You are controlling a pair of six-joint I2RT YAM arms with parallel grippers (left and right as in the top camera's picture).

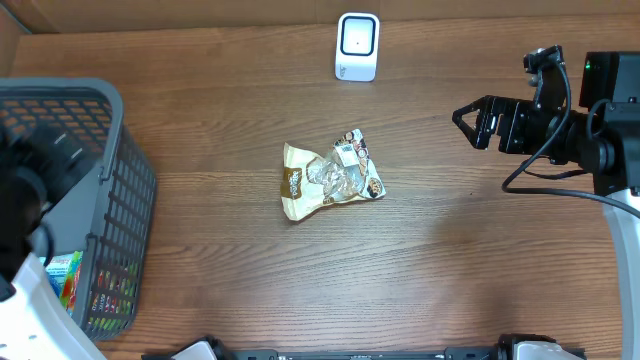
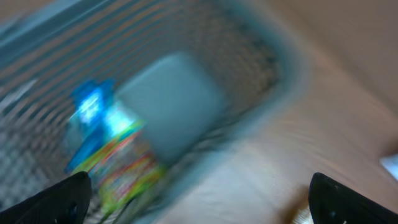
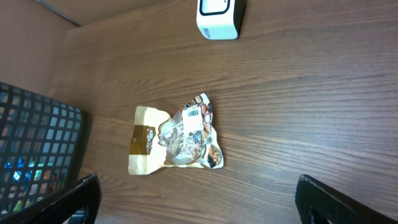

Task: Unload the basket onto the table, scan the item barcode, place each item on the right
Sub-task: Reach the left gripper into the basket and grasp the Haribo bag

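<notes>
Snack packet (image 1: 331, 178) lies mid-table, barcode (image 3: 194, 116) up. We hold both claws spread and empty: the left claw (image 2: 199, 202) above the basket (image 1: 128, 190), the right claw (image 1: 472, 122) off to the packet's right. Farther back stands the scanner (image 1: 357, 46).

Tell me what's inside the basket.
Colourful packets lie at the basket's bottom. The left arm covers much of the interior overhead; the wrist view is blurred.
</notes>
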